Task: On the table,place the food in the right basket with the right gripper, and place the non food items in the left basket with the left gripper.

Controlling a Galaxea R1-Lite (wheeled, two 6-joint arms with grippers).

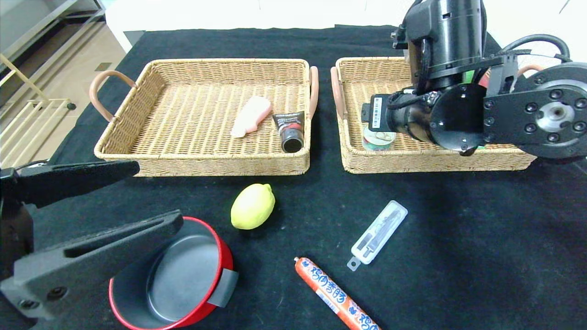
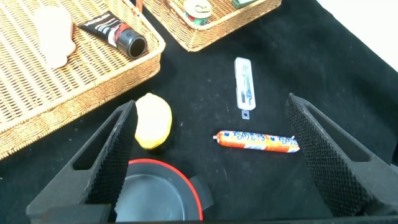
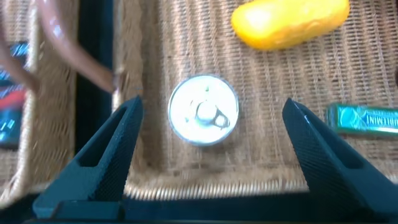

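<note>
A yellow lemon [image 1: 252, 206], an orange sausage [image 1: 337, 295], a clear plastic blade case [image 1: 379, 232] and a red pot [image 1: 183, 275] lie on the black table. The left basket [image 1: 202, 165] holds a pink item [image 1: 251, 115] and a black tube [image 1: 290, 130]. The right basket [image 1: 412, 162] holds a tin can [image 1: 378, 140]. My right gripper [image 3: 211, 109] is open and empty, hovering above the can [image 3: 204, 111] inside the right basket. My left gripper [image 1: 158, 195] is open and empty above the pot, with the lemon [image 2: 153, 121] and sausage [image 2: 256, 141] beyond it.
The right basket also holds a yellow food item [image 3: 289, 23] and a green pack [image 3: 367, 118]. My right arm [image 1: 458, 91] hides much of that basket in the head view. The table's left edge drops to the floor.
</note>
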